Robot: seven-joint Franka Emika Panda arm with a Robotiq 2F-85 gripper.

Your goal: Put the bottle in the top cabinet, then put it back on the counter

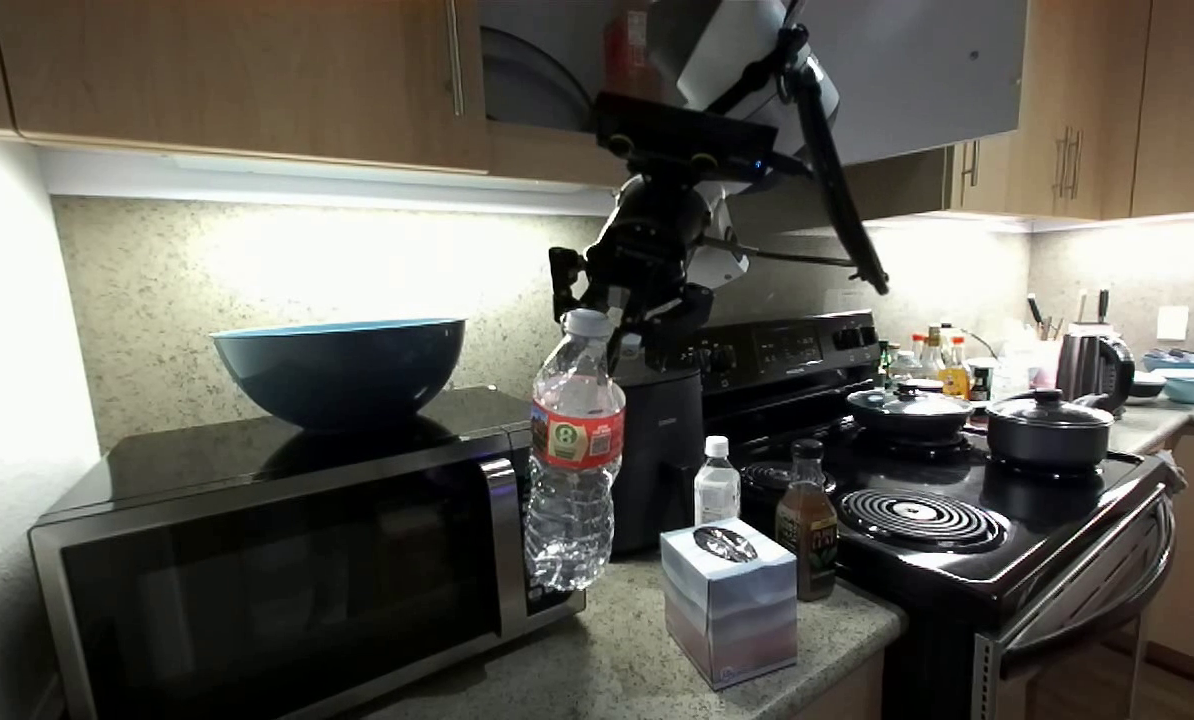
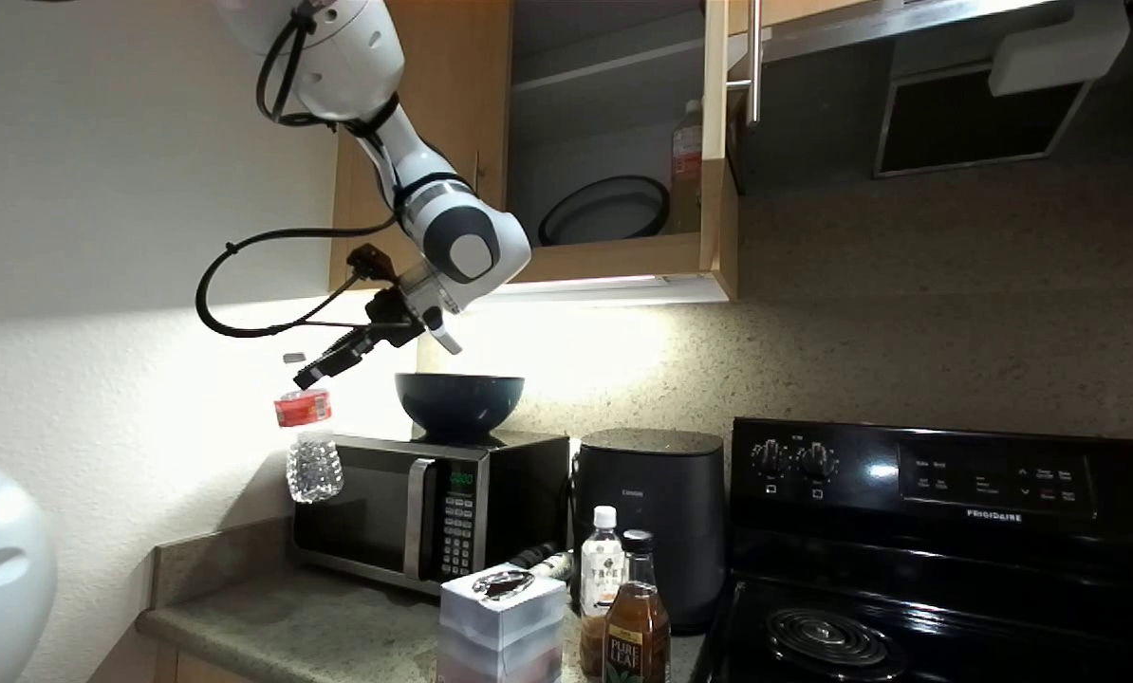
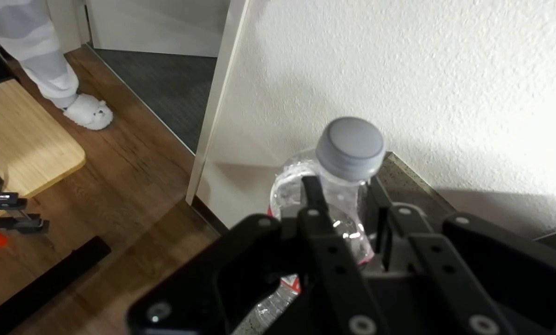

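The bottle is clear plastic with a red band and a pale cap. It hangs nearly upright in the air in front of the microwave in both exterior views (image 1: 572, 520) (image 2: 314, 465). In the wrist view its cap (image 3: 350, 144) rises above the fingers. My gripper (image 3: 343, 186) is shut around the bottle's neck, just under the cap; it also shows in both exterior views (image 1: 612, 312) (image 2: 303, 378). The top cabinet (image 2: 614, 256) (image 1: 247, 80) stands open above, with a round dark-rimmed item and a red-labelled bottle inside. The grey speckled counter (image 1: 617, 640) (image 2: 339, 617) lies below the bottle.
A microwave (image 1: 287, 570) with a blue bowl (image 1: 347, 370) on top stands by the left wall. A tissue box (image 1: 732, 610), a white-capped bottle (image 1: 717, 485), a tea bottle (image 1: 807, 520) and a black air fryer (image 2: 652, 522) stand near the black stove (image 2: 908, 588).
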